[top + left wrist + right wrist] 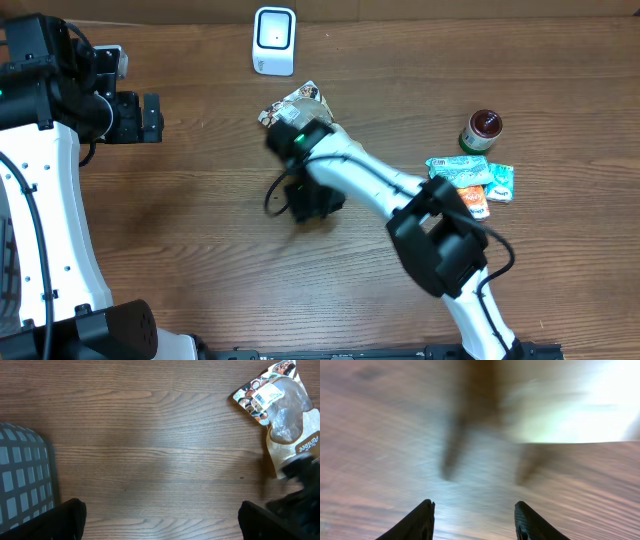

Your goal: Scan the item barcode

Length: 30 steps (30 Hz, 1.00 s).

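Currently, the snack bag (297, 103) lies label-up near the far edge of the tabletop (200, 230), just in front of the scanner (273, 40). The right end effector (475, 510) is open and empty over bare wood. The left end effector (160, 509) is wide open and empty.

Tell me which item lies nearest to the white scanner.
The brown snack bag, just below the scanner; the red-lidded jar and the flat packets lie farther right.

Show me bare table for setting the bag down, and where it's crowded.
Free: the stretch of table between the left gripper and the snack bag, and the strip from the scanner rightward to the jar. Crowded: the right side, around the jar and packets.
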Motion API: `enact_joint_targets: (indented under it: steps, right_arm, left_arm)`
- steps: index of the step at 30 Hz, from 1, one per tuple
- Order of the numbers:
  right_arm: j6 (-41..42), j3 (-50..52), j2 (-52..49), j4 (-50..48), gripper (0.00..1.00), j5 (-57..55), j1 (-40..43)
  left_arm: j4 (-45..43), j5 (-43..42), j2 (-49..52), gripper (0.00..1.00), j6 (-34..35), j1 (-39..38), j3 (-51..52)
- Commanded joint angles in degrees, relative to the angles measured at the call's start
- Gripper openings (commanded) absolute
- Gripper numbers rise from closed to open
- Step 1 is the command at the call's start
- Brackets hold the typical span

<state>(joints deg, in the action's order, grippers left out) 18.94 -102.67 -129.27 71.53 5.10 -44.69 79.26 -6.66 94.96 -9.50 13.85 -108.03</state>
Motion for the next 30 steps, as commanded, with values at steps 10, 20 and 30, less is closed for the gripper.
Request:
enact_joint_targets:
  steps: [10, 20, 30]
  right_arm:
    - [-7.61, -17.57, 4.24, 6.84, 0.58, 0.00, 5.64]
    - [-29.14, -14.21, 1.70, -3.87, 0.84, 20.35, 23.15]
    - [-29.68, -12.09, -7.91, -11.91, 0.79, 31.01, 28.74]
  left_arm:
    - [0.00, 0.02, 0.28, 1.00, -1.22, -0.37, -0.02]
    - [0.00, 0.02, 0.28, 1.00, -1.22, -0.37, -0.02]
    - [-0.02, 0.02, 0.28, 1.00, -1.22, -0.37, -0.02]
